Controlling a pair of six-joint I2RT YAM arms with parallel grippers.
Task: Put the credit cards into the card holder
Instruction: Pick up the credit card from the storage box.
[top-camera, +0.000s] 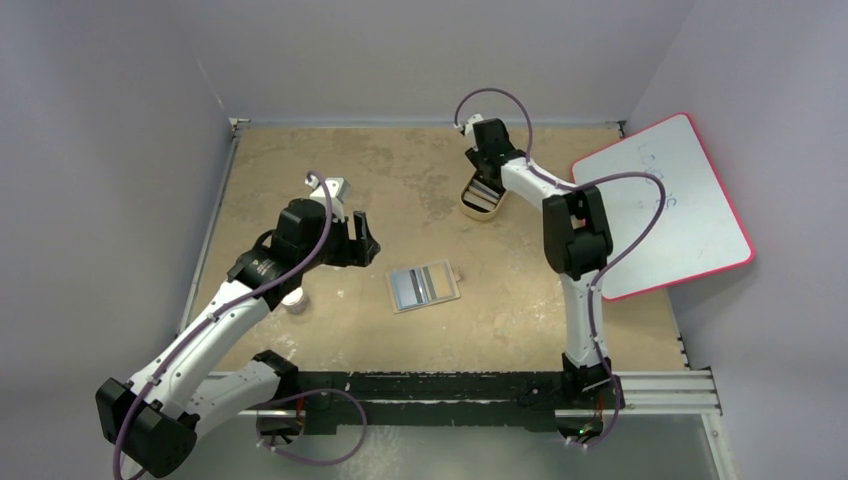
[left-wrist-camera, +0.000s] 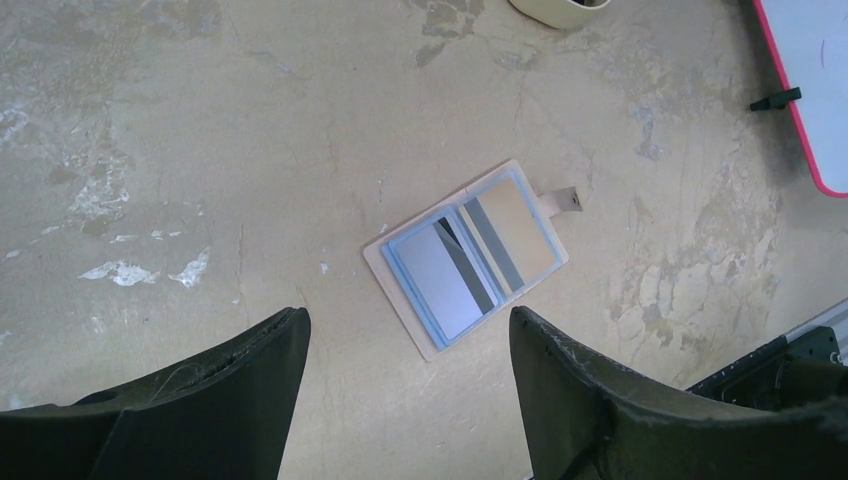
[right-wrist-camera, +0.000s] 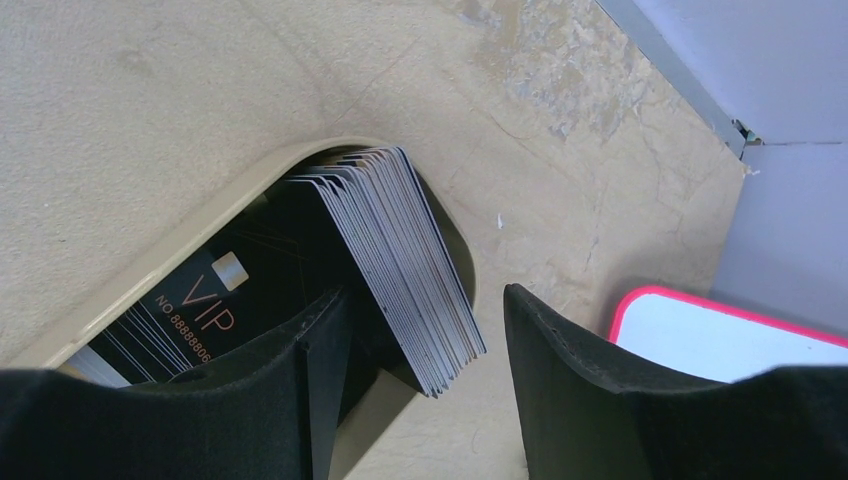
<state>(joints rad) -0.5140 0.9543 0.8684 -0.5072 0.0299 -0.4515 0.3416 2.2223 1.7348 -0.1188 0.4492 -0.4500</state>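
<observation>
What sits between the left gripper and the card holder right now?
Nothing but bare, stained table between the open left gripper and the card holder; the left wrist view shows it best, and the top view agrees.

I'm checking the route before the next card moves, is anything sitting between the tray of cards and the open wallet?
Nothing visible. Bare table lies between the tray of credit cards and the card holder. The left gripper hangs open beside the holder, off that line.
</observation>
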